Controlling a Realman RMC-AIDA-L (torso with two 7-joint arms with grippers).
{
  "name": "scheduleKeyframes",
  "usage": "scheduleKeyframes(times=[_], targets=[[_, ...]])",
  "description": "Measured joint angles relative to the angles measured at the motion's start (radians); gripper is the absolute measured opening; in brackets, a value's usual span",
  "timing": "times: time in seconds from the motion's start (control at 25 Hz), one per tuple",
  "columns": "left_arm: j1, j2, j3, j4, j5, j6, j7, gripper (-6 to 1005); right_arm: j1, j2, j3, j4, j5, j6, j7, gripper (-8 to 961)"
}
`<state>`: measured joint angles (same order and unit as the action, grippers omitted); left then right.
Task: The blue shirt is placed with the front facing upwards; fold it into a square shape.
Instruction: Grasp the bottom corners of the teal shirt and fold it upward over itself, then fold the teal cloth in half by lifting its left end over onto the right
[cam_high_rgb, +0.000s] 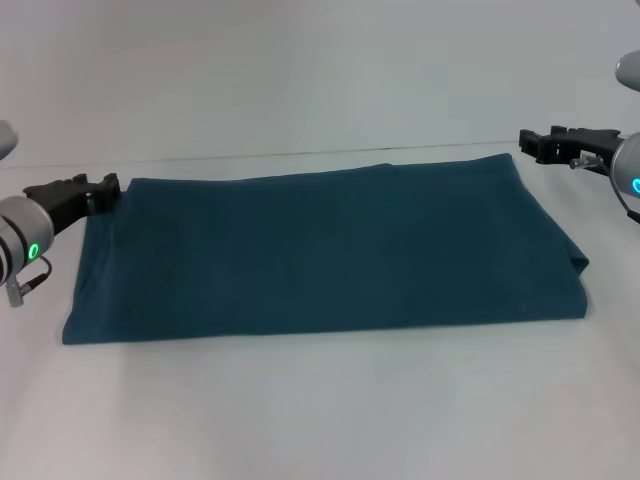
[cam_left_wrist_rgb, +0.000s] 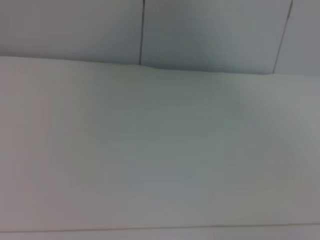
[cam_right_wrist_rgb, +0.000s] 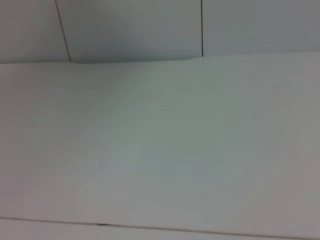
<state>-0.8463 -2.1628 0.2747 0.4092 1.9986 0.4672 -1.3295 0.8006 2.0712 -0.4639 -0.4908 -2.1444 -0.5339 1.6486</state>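
head view: one dark teal-blue cotton shirt (cam_high_rgb: 325, 250), folded into a wide rectangle on one white table (cam_high_rgb: 320, 410); two black grippers, left gripper (cam_high_rgb: 95, 192) and right gripper (cam_high_rgb: 535, 145), at its far corners, finger state impossible to tell.

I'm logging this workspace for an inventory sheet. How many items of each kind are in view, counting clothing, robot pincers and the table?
Blue shirt, folded into a wide rectangle: 1
Pincers: 2, the left pincer at the shirt's far left corner, the right pincer by its far right corner
White table: 1
Total: 4
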Motion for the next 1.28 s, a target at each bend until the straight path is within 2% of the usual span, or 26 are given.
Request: scheduleKeyframes(times=[0.2,0.44,0.56,0.64,0.76,1.0,1.12,1.28], targets=[[0.010,0.002,0.001,0.001,-0.071,0.003,0.047,269,0.000,0.001,-0.001,-0.002,0.006,-0.004,0.000,433],[0.013,-0.003,0.002,-0.040,-0.235,0.020,0.218,529,-0.016,-0.004,-0.001,-0.007,0.033,-0.047,0.000,672],[0.023,-0.002,0.002,-0.052,-0.275,0.065,0.218,666,-0.032,-0.013,-0.001,-0.014,0.035,-0.094,0.003,815],[0.038,-0.001,0.002,-0.049,-0.274,0.117,0.188,757,-0.047,-0.016,-0.001,-0.029,0.035,-0.131,0.006,864],[0.072,0.009,0.014,-0.034,-0.268,0.239,0.106,768,-0.088,-0.015,-0.001,-0.080,0.036,-0.217,0.009,938],[0.158,0.022,0.060,0.043,-0.266,0.525,-0.037,778,-0.157,0.001,-0.001,-0.184,0.038,-0.395,-0.003,936],[0.197,0.031,0.111,0.088,-0.243,0.632,-0.104,779,-0.189,-0.008,-0.001,-0.213,0.039,-0.513,-0.005,935],[0.224,0.036,0.147,0.175,-0.103,0.748,-0.227,780,-0.227,-0.023,-0.001,-0.254,0.038,-0.666,-0.004,934]])
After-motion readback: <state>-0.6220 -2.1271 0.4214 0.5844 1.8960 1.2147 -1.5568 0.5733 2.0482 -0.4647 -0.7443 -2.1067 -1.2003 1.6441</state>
